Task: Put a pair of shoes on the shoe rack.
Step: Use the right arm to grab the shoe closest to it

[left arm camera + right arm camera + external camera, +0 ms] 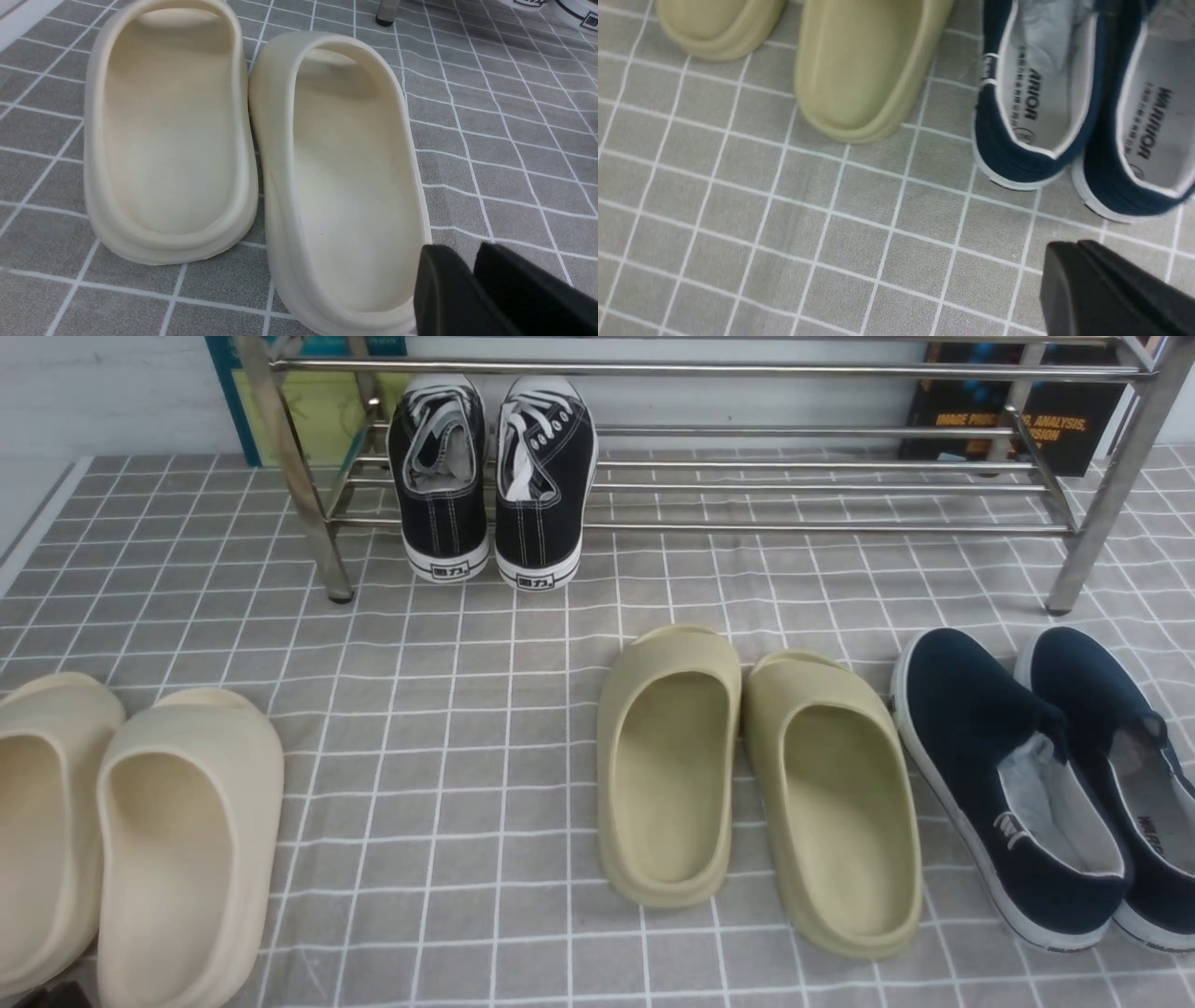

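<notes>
Pair of navy-blue canvas slip-on shoes w/ white soles (pixel 971 719) lies on grey checked cloth (pixel 448 784), front R, not on the silver metal-tube shoe rack (pixel 747 528) behind it. R gripper (pixel 1078 261): black jaws together, empty, near the shoes' heels. L gripper (pixel 467 266) over cream foam slides (pixel 280 163); can't tell if closed.
</notes>
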Tool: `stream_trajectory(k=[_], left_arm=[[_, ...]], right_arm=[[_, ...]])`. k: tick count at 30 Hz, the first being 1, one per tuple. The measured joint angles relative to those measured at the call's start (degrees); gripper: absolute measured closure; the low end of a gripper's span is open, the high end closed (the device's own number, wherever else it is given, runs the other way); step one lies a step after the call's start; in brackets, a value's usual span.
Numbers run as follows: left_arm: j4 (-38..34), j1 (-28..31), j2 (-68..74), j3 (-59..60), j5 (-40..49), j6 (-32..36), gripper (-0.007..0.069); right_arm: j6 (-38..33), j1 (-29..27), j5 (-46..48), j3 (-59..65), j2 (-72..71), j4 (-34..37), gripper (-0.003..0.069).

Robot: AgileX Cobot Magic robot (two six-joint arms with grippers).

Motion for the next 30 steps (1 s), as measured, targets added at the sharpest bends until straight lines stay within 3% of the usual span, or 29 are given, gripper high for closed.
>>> stream_trajectory(k=[3,5,7,8,10,13,18,23,25,28,29,30], left_arm=[[0.00,0.00,0.00,0.00,0.00,0.00,0.0512],[0.00,0.00,0.00,0.00,0.00,0.00,0.0512],[0.00,0.00,0.00,0.00,0.00,0.00,0.0512],[0.00,0.00,0.00,0.00,0.00,0.00,0.0512],[0.00,0.00,0.00,0.00,0.00,0.00,0.0512],[0.00,0.00,0.00,0.00,0.00,0.00,0.0512],[0.00,0.00,0.00,0.00,0.00,0.00,0.0512],[0.00,0.00,0.00,0.00,0.00,0.00,0.0512],[0.00,0.00,0.00,0.00,0.00,0.00,0.0512],[0.00,0.00,0.00,0.00,0.00,0.00,0.0512],[0.00,0.00,0.00,0.00,0.00,0.00,0.0512],[0.00,0.00,0.00,0.00,0.00,0.00,0.0512]], right_arm=[[2.57,6.55,0.25,-2.56,7.08,-5.46,0.0622],[4.15,7.93,0.30,-3.19,9.42,-7.28,0.0596],[7.61,9.31,-0.02,-4.30,14.08,-10.45,0.0522],[10.43,9.43,-1.18,-5.10,18.21,-12.64,0.0435],[13.42,9.43,-2.99,-5.65,22.63,-15.39,0.0333],[16.24,9.43,-5.61,-6.11,28.15,-16.15,0.0209],[16.17,9.68,-9.24,-6.24,34.39,-15.89,0.0106],[15.93,9.68,-10.44,-6.43,38.21,-14.74,0.0126],[15.82,9.68,-10.50,-6.50,39.57,-14.60,0.0195],[15.76,9.68,-9.99,-6.74,40.44,-14.46,0.0355],[15.76,9.68,-9.90,-6.75,40.49,-14.46,0.0368],[15.76,9.68,-8.69,-7.25,40.49,-14.46,0.0473]])
